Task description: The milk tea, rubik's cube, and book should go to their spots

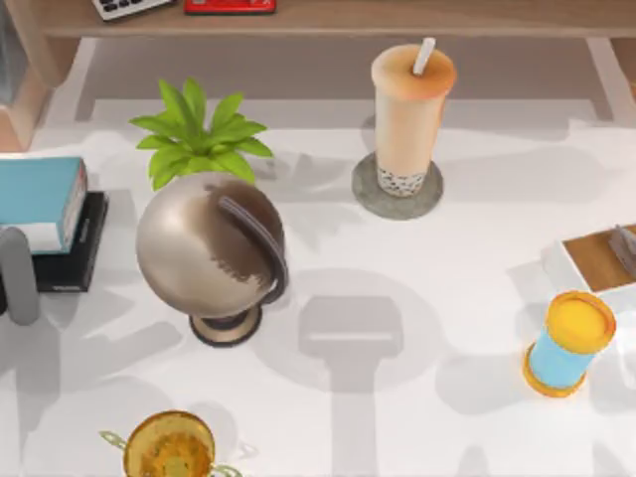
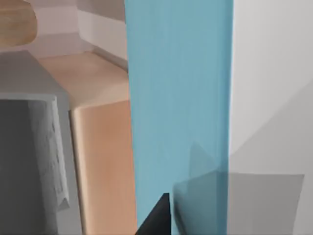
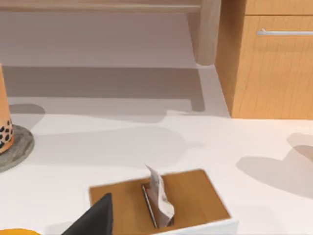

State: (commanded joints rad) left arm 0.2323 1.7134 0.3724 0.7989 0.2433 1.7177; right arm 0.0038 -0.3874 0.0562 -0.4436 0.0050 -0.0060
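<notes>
I take the globe (image 1: 211, 253) on its stand as my landmark on the white worktop (image 1: 417, 298). Up and to the right of the globe, the milk tea (image 1: 409, 114) stands upright on the round grey coaster (image 1: 370, 197), straw up. At the far left of the globe, on the worktop's left edge, the light-blue book (image 1: 38, 197) lies on top of the thin black slab (image 1: 81, 253), whose edge juts out beneath it. My left gripper (image 1: 18, 273) is just in front of the book there; its wrist view sits close against the blue cover (image 2: 178, 98), and I cannot tell how its fingers are set. Directly behind the globe is a green plant (image 1: 199, 134). Far to the globe's right, a short blue cylinder (image 1: 571, 343) with yellow ends stands upright, just in front of a white tissue box (image 3: 161, 205) with a wooden top. My right gripper (image 3: 95, 220) hovers near that box; I cannot tell its finger state either. In front of the globe sits a golden trophy (image 1: 171, 447).
</notes>
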